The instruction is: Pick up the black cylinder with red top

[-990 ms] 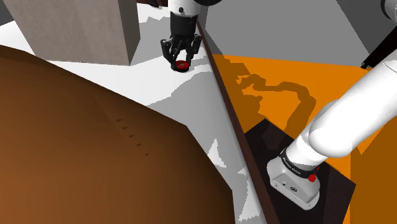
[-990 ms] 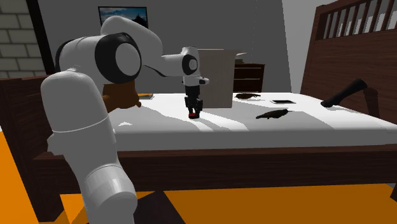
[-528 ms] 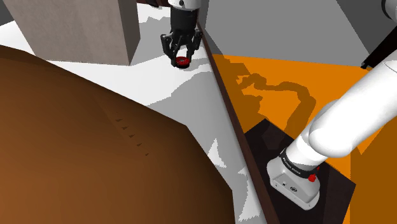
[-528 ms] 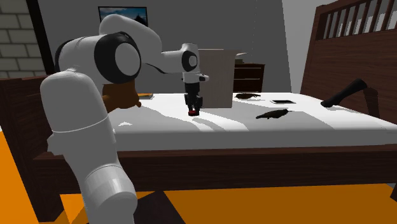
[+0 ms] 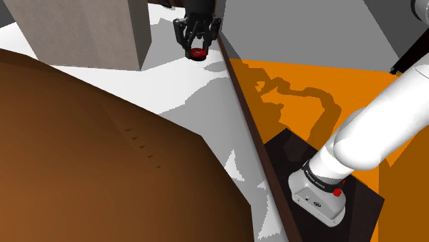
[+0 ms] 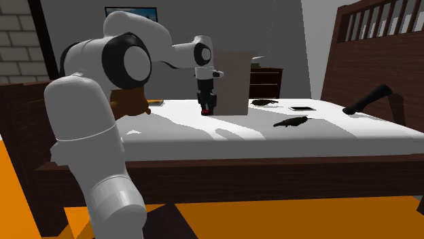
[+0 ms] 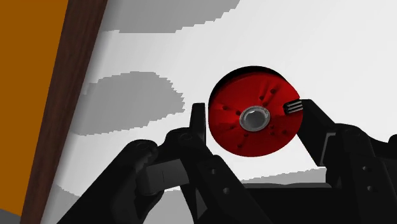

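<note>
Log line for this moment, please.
gripper: shut on red-topped cylinder | cylinder: upright, higher than a second ago | below: white bed

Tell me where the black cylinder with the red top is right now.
In the shoulder view the cylinder is top centre, clasped in the gripper over the white bed, between the tall pale box at left and the dark bed rail.

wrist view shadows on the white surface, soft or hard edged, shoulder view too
Wrist view: grey shadows on the white surface have hard, stair-stepped edges near the red-topped cylinder. Shoulder view: same jagged grey patches; the arm casts a sharp shadow on the orange floor.
</note>
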Available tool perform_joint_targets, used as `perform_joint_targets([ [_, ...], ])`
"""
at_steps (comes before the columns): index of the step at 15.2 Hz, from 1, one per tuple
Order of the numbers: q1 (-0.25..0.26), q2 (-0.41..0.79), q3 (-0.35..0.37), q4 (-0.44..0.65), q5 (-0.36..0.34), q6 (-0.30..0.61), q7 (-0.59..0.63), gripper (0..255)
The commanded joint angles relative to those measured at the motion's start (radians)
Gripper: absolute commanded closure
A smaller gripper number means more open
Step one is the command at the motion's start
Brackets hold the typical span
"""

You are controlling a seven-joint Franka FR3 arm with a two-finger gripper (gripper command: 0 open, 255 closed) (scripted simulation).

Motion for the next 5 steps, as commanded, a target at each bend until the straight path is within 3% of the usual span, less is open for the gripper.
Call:
perform_joint_targets([
  [1,0.0,0.003,0.001,0.03,-0.001,-0.028,0.001,255],
  [5,0.0,0.008,0.001,0.065,-0.003,-0.058,0.002,255],
])
